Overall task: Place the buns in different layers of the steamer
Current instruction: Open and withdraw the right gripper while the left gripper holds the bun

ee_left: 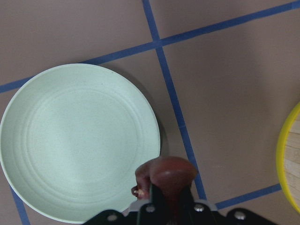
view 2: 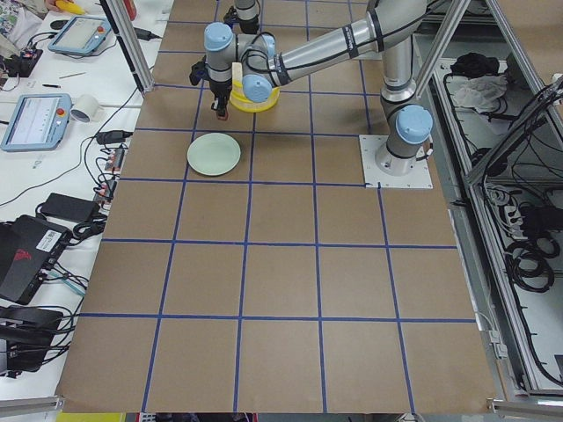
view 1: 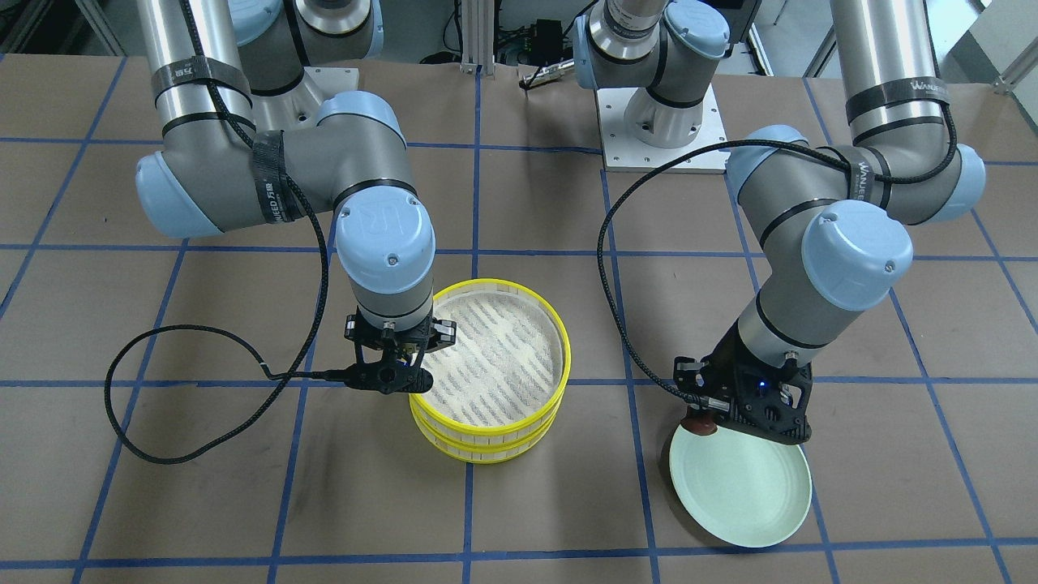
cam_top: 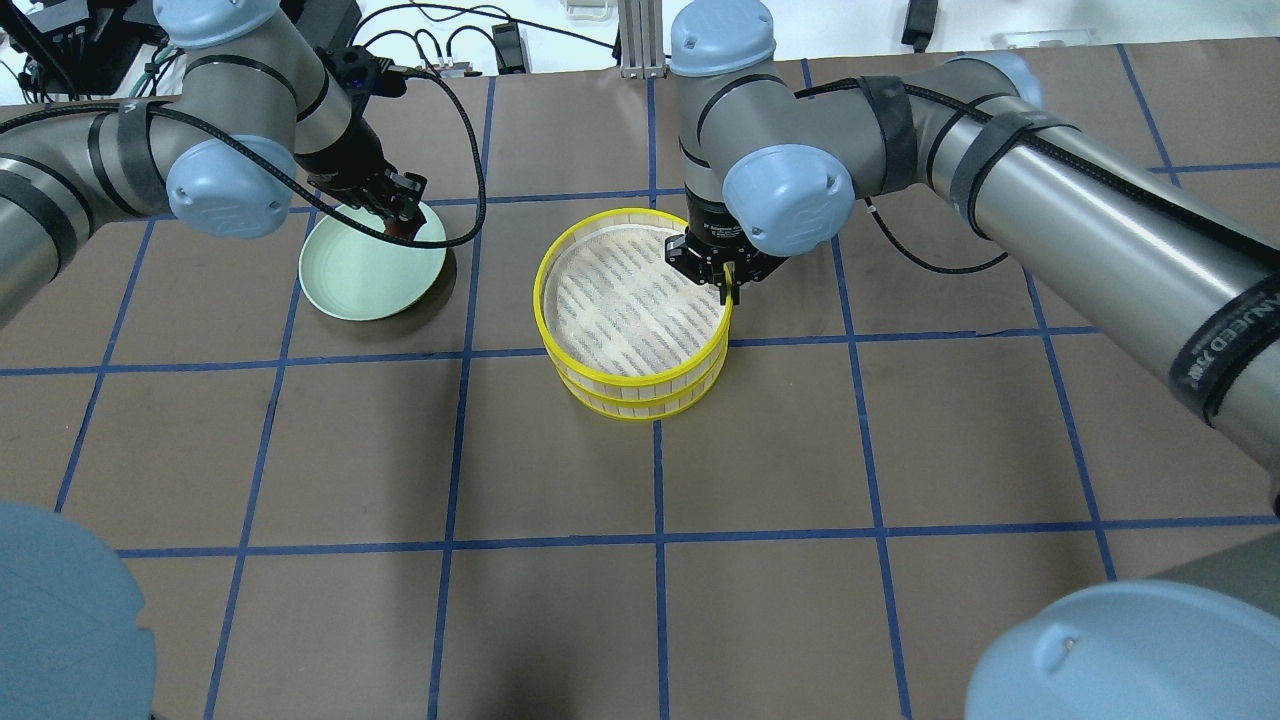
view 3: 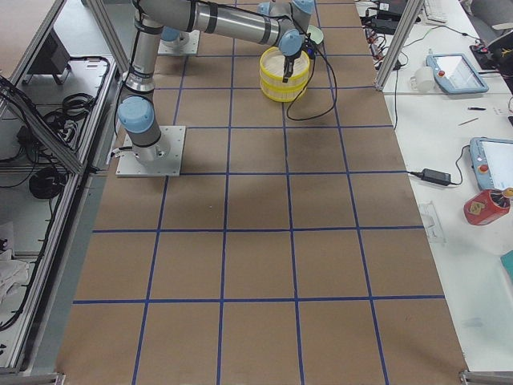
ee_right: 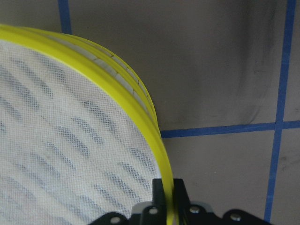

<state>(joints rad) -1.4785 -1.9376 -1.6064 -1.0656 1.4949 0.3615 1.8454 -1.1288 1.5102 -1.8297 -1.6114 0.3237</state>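
Note:
Two yellow-rimmed steamer layers are stacked at the table's middle, the top layer (view 1: 488, 285) (cam_top: 545, 300) on the lower layer (view 1: 486, 454) (cam_top: 640, 410). The top layer's striped mesh floor is bare. My right gripper (view 1: 403, 365) (cam_top: 728, 285) (ee_right: 166, 194) is shut on the top layer's yellow rim (ee_right: 140, 117). My left gripper (cam_top: 400, 215) (ee_left: 168, 201) is shut on the dark reddish-brown bun (view 1: 699, 422) (ee_left: 166, 174) and holds it over the edge of the pale green plate (view 1: 742, 487) (cam_top: 360, 275) (ee_left: 79, 140). The cream-white bun is out of view.
The plate holds nothing. Brown table with a blue tape grid. A black cable (view 1: 162, 389) loops on the table beside my right arm. The robot bases (view 1: 661, 130) stand at the table's back edge.

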